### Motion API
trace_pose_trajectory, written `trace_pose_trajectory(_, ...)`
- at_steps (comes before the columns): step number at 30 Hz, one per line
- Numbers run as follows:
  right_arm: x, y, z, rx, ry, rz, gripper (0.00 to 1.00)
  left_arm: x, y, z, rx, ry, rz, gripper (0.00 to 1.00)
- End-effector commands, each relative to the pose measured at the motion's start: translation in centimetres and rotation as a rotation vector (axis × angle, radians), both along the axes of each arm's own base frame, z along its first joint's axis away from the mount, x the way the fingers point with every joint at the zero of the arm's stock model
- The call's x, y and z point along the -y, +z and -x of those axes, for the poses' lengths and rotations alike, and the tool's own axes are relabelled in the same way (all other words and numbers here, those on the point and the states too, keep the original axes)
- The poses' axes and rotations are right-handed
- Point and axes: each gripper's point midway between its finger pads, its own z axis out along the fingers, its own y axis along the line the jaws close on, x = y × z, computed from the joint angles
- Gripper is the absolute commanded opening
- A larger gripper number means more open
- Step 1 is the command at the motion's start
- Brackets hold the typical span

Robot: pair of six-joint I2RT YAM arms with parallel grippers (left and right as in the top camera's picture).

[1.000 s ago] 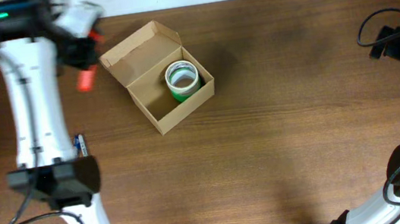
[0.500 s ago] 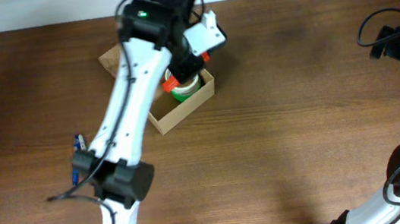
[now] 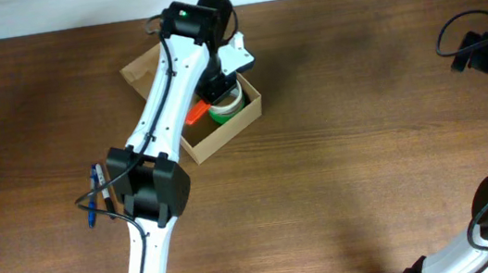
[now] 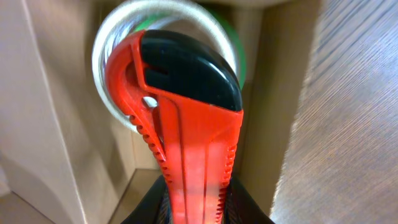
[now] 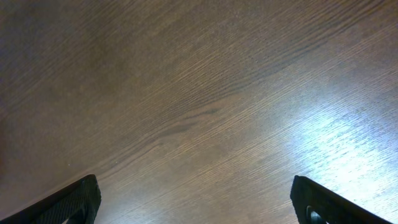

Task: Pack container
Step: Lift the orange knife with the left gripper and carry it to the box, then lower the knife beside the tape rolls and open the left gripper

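One second ago the left gripper (image 3: 219, 85) held the red cutter (image 3: 195, 114) left of the container (image 3: 229, 132); overhead now, the cutter is held above that open box, over a green tape roll (image 3: 229, 108); a blue pen (image 3: 93, 194) lies well left of the container; left wrist: the gripper is clamped on the cutter's handle; right wrist: the right gripper (image 5: 196, 198) is spread wide and empty above the table (image 5: 205, 93).

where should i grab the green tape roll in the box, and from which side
From straight above, pinch the tape roll by its ring wall, one finger in the open core, the other outside toward the container's free floor. It lies flat, hole up, near the corner walls, so a sideways approach looks blocked. The red cutter in the left gripper is over it now.
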Motion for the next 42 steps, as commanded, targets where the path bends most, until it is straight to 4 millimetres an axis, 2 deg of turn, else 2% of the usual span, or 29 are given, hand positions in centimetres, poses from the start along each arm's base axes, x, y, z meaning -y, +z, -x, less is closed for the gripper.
trace_pose_trajectory(1, 0.0, 0.6, 0.3, 0.011, -0.012, 0.007, 0.99, -0.6, -1.6, 0.6, -0.052, 0.037, -0.019, 0.01)
trace_pose_trajectory(7, 0.0, 0.6, 0.3, 0.012, -0.011, 0.006, 0.99, -0.2, -2.8, 1.8, -0.121, 0.046, 0.004, 0.01)
trace_pose_trajectory(17, 0.0, 0.6, 0.3, 0.012, -0.012, 0.007, 0.99, 0.4, -3.1, 2.6, -0.162, 0.05, 0.039, 0.02)
trace_pose_trajectory(29, 0.0, 0.6, 0.3, 0.011, -0.012, 0.007, 0.99, 1.0, -3.3, 2.3, -0.152, 0.042, 0.052, 0.01)
trace_pose_trajectory(38, 0.0, 0.6, 0.3, 0.012, -0.011, 0.006, 0.99, 0.6, -5.7, 3.9, -0.227, 0.025, 0.018, 0.01)
trace_pose_trajectory(42, 0.0, 0.6, 0.3, 0.011, -0.011, 0.007, 0.99, 0.6, -6.0, 3.9, -0.228, 0.025, 0.017, 0.01)
